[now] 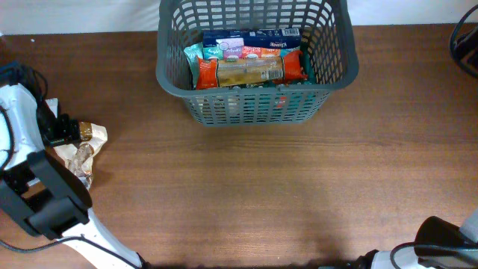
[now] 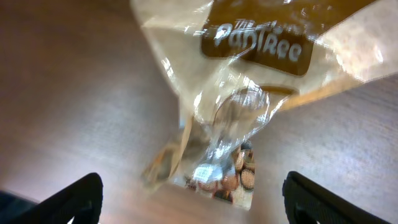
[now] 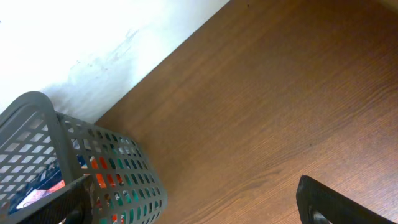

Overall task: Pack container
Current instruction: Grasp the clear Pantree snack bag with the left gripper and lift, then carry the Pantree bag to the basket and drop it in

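Note:
The dark grey slotted basket (image 1: 328, 71) stands at the back centre of the table and holds several snack packets, among them a long orange-ended bar (image 1: 250, 71) and a blue box (image 1: 250, 37). The basket's corner also shows in the right wrist view (image 3: 37, 118). A clear and beige "Pantree" snack packet (image 1: 86, 146) lies on the table at the far left. My left gripper (image 2: 193, 208) is open just over it, with the packet (image 2: 249, 81) filling the view ahead of the fingers. My right gripper (image 3: 193, 211) is open and empty above bare table, right of the basket.
The wooden table (image 1: 261, 194) spans the view. A white wall (image 3: 93, 37) runs behind the basket. The left arm's body (image 1: 41, 198) sits at the front left and the right arm's base (image 1: 444, 239) at the front right. A black cable (image 1: 464, 45) lies at the back right.

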Robot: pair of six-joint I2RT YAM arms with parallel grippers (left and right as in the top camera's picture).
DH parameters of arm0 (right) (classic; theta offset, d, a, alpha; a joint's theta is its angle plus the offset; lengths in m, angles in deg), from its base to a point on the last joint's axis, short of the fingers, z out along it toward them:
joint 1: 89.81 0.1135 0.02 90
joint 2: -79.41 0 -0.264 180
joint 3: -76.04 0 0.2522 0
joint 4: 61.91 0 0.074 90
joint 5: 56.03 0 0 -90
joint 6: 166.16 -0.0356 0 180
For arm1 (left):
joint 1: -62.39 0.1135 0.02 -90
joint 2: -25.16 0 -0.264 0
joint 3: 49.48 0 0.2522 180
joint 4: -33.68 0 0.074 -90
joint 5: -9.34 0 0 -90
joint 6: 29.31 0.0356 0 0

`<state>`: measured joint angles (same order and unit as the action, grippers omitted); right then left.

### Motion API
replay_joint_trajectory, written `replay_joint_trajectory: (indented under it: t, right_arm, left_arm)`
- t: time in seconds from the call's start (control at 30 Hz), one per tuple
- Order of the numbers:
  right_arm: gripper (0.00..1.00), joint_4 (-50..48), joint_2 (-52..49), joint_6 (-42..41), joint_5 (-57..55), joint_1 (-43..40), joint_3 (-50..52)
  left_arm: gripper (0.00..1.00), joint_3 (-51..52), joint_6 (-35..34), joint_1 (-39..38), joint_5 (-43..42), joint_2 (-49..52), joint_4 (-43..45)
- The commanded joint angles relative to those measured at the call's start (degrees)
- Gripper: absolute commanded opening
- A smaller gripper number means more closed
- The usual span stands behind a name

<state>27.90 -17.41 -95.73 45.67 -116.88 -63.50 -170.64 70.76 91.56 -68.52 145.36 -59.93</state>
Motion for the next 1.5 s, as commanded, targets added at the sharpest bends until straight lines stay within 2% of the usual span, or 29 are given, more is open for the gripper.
replay_joint_trajectory:
  t: [0.0,0.5,0.6,0.67,0.73,0.77,0.9,1.03,1.17,1.3,1.47]
  right_arm:
    - [0.99,-0.2,-0.1,-0.5,0.1,0.0,-0.2]
    - [0.99,-0.2,-0.1,-0.5,0.1,0.0,-0.2]
    - [0.99,-0.2,-0.1,-0.5,0.1,0.0,-0.2]
    - [0.99,-0.2,-0.1,-0.5,0.1,0.0,-0.2]
    - [0.99,-0.2,-0.1,-0.5,0.1,0.0,-0.2]
    - [0.99,-0.2,-0.1,-0.5,0.1,0.0,-0.2]
    - [0.99,-0.2,-0.1,-0.5,0.1,0.0,-0.2]
    - [0.99,-0.2,-0.1,-0.5,0.1,0.0,-0.2]
    - [0.99,-0.2,-0.1,-0.5,0.1,0.0,-0.2]
    - [0.99,-0.1,-0.1,-0.5,0.1,0.0,-0.2]
    - [0.99,-0.1,-0.1,-0.5,0.1,0.0,-0.2]
  left_arm:
    - [0.84,-0.1,4.1,0.7,-5.1,2.9,0.4]
    - [0.84,-0.1,5.0,0.7,-6.0,14.2,1.7]
    - [0.67,0.1,5.0,0.7,-6.3,15.3,1.7]
    - [0.35,0.2,5.0,0.7,-6.4,15.6,1.7]
    - [0.07,0.2,5.0,0.7,-6.4,15.6,1.7]
    - [0.02,0.2,5.0,0.7,-7.0,15.5,1.4]
    - [0.02,-1.4,5.0,0.7,-11.2,15.5,-1.8]
    - [0.02,-10.0,5.0,0.5,-16.9,15.3,-8.5]
    - [0.02,-30.3,7.5,-0.8,-30.4,13.9,-12.6]
    - [0.02,-45.1,9.6,-4.9,-31.0,11.1,-11.2]
    - [0.02,-60.1,16.1,-13.8,-31.0,6.9,-6.5]
